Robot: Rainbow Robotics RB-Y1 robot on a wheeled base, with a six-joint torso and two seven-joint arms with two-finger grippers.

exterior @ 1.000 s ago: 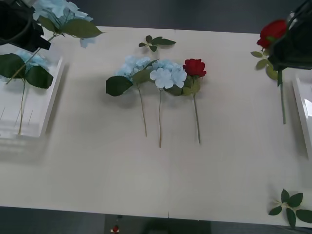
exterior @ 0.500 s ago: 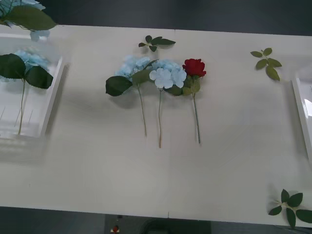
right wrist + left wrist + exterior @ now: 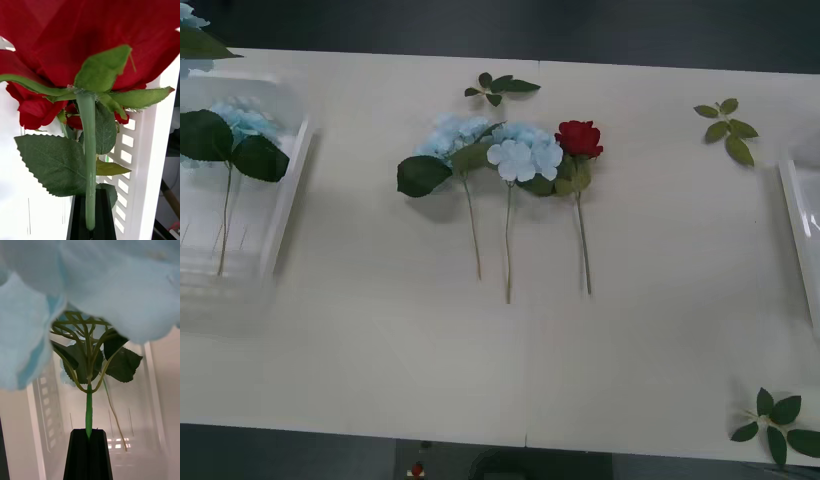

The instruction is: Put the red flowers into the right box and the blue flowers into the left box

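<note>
Jaws clamped in both wrist views: right gripper (image 3: 90,225) pinches a red flower (image 3: 86,45) by its stem above the right box (image 3: 150,157), where another red bloom lies; left gripper (image 3: 89,435) pinches a blue flower (image 3: 112,288) above the left box (image 3: 41,405). One blue flower already lies in the left box (image 3: 275,230). Left to do, as I judge it: release both, then two blue flowers (image 3: 520,155) and a red one (image 3: 579,137) mid tabletop (image 3: 480,370). Right box (image 3: 800,225) cut off at the edge, contents hard to count
</note>
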